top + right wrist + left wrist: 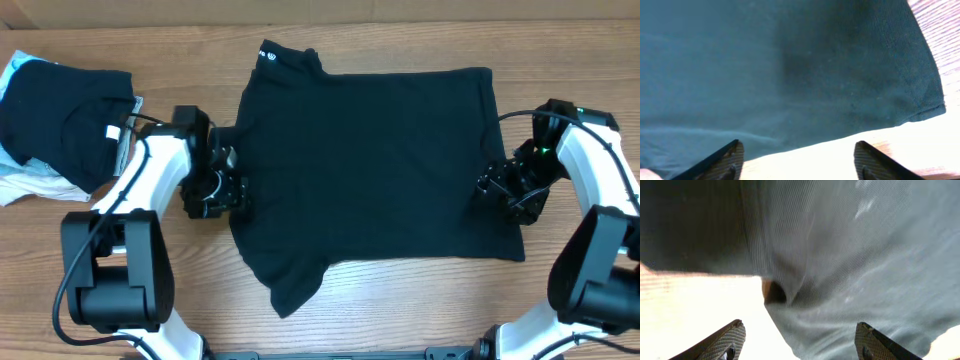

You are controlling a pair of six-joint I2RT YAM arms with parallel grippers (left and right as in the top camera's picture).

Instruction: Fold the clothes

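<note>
A black T-shirt lies spread flat on the wooden table, collar to the left, one sleeve toward the front. My left gripper is open at the shirt's left edge; in the left wrist view its fingers straddle the cloth's edge. My right gripper is open at the shirt's right hem; in the right wrist view its fingers straddle the cloth's edge.
A pile of folded dark and white clothes lies at the far left of the table. Black cables run along both arms.
</note>
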